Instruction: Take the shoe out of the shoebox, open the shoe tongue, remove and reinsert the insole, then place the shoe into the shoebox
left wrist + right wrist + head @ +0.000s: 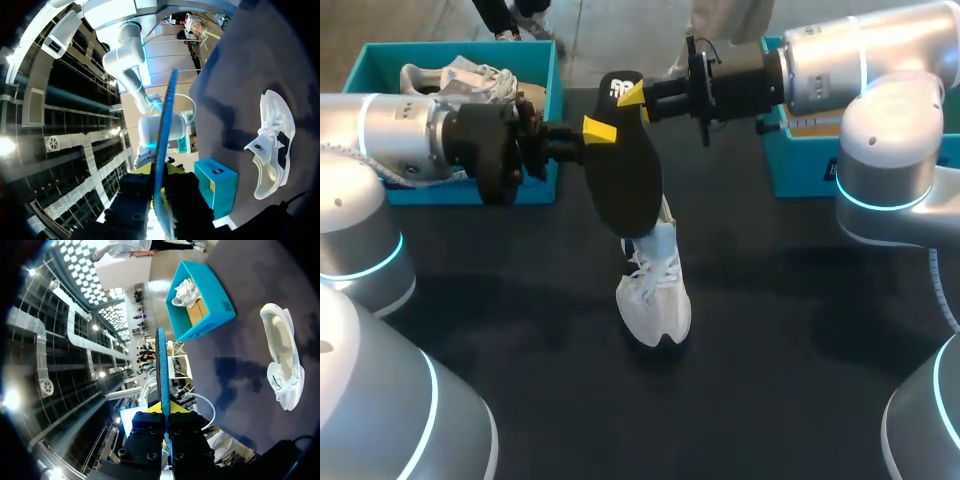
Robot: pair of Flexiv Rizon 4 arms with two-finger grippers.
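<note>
Two grippers are pinching one thing between them. The left gripper [598, 130], coming in from the left edge of the head view, is clamping its yellow-tipped fingers on the long side edge of the black insole [625, 185]. The right gripper [634, 95], reaching in from the upper right, is nipping the insole's upper end. Each wrist view is showing the insole edge-on, running straight out between that gripper's fingers, with both fingers pressing on it.

The insole is hanging in the air in the upper middle of the head view. Its long axis is running down toward the centre, and its free lower end is dipping over the white shoe [657, 295]. The shoe is standing on its sole on the dark table [790, 330], just below centre, its own long axis lying nearly in line with the insole's. In the head view the insole is covering the shoe's mouth; in the right wrist view that mouth is facing up, ahead of the fingers and off to one side.

I am judging reinsertion to be the step in hand, and it is turning on bringing the free end down into that mouth. The left gripper is sitting nearer the shoe. The teal shoebox [470, 190] is waiting at the upper left, well apart from the shoe, with a second shoe [460, 75] inside.
</note>
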